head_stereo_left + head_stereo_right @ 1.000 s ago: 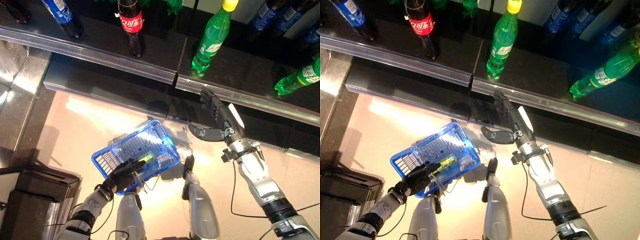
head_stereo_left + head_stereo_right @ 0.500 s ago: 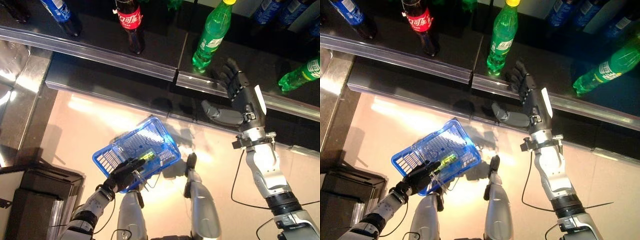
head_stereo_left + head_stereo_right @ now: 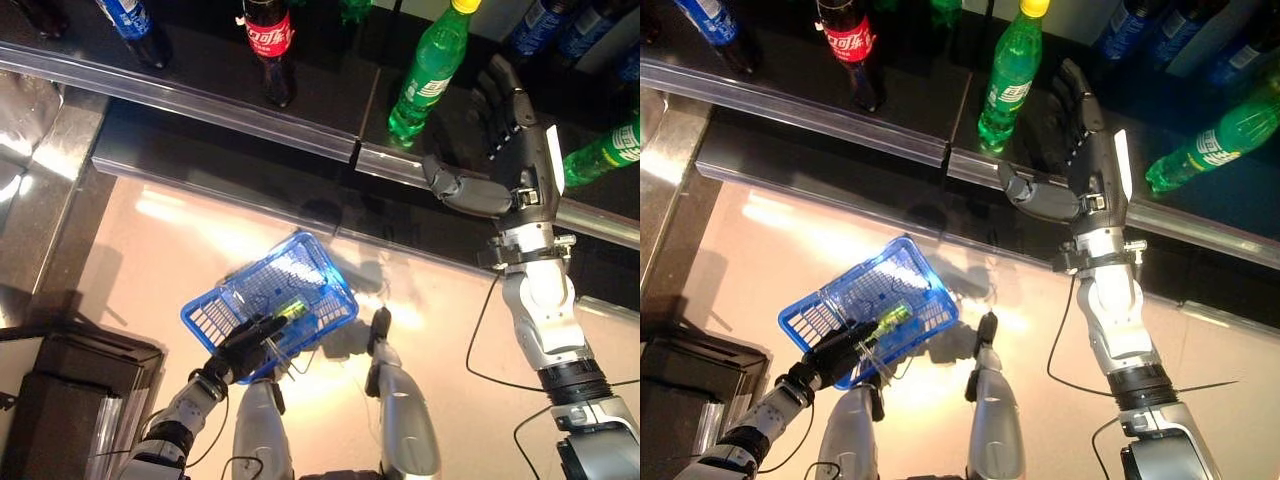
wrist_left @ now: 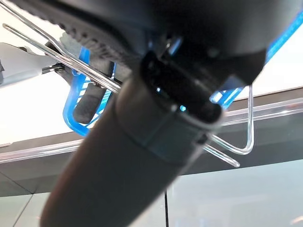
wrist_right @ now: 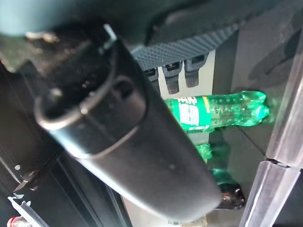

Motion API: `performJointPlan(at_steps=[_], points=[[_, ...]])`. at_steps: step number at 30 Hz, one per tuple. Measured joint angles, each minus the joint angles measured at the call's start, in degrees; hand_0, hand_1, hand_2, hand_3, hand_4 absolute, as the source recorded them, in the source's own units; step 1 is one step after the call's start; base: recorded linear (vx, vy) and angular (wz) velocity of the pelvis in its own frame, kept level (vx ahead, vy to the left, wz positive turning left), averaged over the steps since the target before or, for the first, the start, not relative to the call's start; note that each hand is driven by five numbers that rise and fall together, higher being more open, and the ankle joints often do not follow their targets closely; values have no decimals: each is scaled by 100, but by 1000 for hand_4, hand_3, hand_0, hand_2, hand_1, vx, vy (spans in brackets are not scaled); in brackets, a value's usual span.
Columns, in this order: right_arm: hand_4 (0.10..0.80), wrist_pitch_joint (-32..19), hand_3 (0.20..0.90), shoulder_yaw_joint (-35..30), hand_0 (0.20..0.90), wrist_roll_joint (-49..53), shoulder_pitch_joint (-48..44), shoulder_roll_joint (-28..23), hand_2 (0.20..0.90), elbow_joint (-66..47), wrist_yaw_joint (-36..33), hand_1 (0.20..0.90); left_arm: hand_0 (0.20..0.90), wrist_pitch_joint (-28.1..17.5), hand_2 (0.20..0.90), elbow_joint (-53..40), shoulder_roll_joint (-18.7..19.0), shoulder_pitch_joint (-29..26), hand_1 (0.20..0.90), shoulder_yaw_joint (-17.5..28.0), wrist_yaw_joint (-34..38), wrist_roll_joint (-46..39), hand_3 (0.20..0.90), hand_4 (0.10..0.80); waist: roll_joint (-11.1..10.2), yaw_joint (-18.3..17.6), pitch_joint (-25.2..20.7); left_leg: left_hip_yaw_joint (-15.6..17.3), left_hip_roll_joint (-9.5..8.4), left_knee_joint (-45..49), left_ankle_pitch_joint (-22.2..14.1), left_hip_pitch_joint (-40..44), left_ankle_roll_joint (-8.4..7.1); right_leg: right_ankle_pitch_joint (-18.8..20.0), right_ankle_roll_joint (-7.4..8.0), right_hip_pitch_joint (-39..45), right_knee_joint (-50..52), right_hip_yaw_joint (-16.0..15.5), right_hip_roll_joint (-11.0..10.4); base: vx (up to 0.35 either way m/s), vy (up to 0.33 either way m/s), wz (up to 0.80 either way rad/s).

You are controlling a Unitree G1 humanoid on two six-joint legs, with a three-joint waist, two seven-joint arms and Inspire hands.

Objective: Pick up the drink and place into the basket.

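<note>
A green bottle with a yellow cap (image 3: 428, 72) stands upright on the dark shelf (image 3: 300, 115); it also shows in the right wrist view (image 5: 215, 111). My right hand (image 3: 505, 150) is open, raised over the shelf edge just right of that bottle, thumb (image 3: 460, 190) stretched toward it, apart from it. My left hand (image 3: 248, 345) is shut on the wire handles (image 4: 236, 149) of the blue basket (image 3: 270, 300), which hangs low at the left above the floor. A green-yellow item (image 3: 291, 307) lies inside the basket.
A red-labelled cola bottle (image 3: 268, 45) and a blue-labelled bottle (image 3: 130, 25) stand further left on the shelf. Another green bottle (image 3: 600, 155) stands at the right, with dark blue bottles (image 3: 560, 25) behind. A clear rail (image 3: 200, 105) edges the shelf. A dark box (image 3: 70, 400) stands at lower left.
My right hand has risen from below the shelf edge up over the shelf, closing in beside the green bottle. The blue basket and left hand have stayed in place.
</note>
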Motion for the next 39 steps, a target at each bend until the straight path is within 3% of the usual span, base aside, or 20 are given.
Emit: performJointPlan(at_steps=[9, 26, 39], points=[[800, 248, 900, 12, 900, 354, -574, -290, 900, 491, -104, 900, 300, 28, 300, 0, 51, -15, 300, -12, -7, 2, 200, 100, -6, 173, -3, -15, 0, 35, 0, -19, 0, 10, -8, 3, 1, -5, -1, 3, -1, 0], [800, 915, 900, 83, 900, 1138, -1537, -368, 900, 1602, -118, 900, 300, 167, 300, 1, 186, -68, 300, -157, -21, 4, 200, 100, -6, 226, -3, -84, -1, 85, 1, -42, 0, 25, -18, 41, 1, -34, -4, 4, -1, 1], [800, 1436, 900, 602, 900, 1317, -2251, -434, 900, 2053, 104, 900, 300, 224, 300, 3, 210, -156, 300, -235, -25, 23, 200, 100, 2, 359, 0, -158, -14, 88, 11, -29, -8, 39, -23, 85, 1, -145, -25, -2, 5, 2]])
